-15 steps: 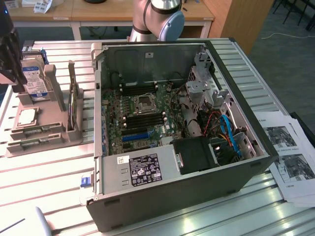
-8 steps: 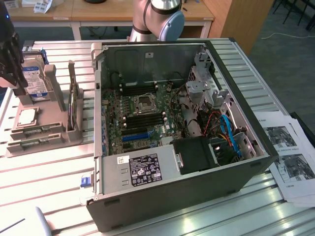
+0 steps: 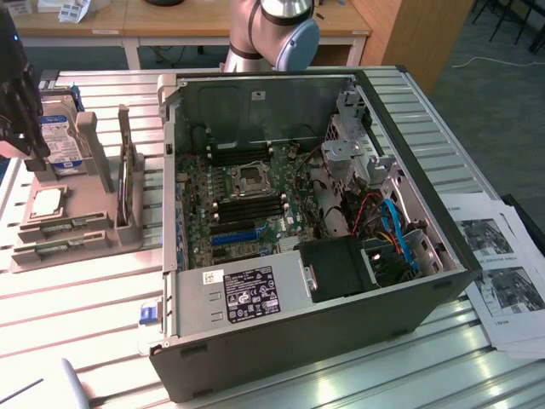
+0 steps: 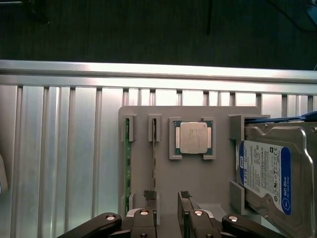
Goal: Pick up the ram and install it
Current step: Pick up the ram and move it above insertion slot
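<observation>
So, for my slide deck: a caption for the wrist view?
Open gripper above a gray holder carrying ram sticks, a CPU and a hard drive.

Exterior high, oblique; wrist close overhead; shared: parts holder [image 3: 95,162] [image 4: 198,178].

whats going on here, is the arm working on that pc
The robot arm's open fingers hover over a gray parts tray beside the open PC case, holding nothing. Two ram sticks stand on edge in the tray's slots, next to a CPU and a hard drive. Neither has been picked up yet.
</observation>
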`<state>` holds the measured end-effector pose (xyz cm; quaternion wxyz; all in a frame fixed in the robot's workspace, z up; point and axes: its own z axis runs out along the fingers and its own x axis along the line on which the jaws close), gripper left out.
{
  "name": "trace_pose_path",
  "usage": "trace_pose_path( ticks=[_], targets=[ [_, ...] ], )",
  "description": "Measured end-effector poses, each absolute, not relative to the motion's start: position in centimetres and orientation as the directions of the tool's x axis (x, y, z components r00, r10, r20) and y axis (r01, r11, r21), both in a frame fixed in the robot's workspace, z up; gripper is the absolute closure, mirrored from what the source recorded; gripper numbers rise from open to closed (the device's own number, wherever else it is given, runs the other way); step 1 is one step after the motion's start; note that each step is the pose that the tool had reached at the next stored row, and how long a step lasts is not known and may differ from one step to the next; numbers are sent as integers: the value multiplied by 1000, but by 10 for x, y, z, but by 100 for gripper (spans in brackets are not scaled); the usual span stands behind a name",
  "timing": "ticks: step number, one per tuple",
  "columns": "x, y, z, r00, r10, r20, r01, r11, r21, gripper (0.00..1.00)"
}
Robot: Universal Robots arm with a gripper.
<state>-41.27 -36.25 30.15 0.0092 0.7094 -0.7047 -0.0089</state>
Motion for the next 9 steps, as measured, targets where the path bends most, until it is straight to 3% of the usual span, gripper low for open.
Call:
trace_pose_path(
  ticks=[9],
  targets=[
    [-413,-365,290,7,-1000,0,-1000,-7,25,69]
  ],
)
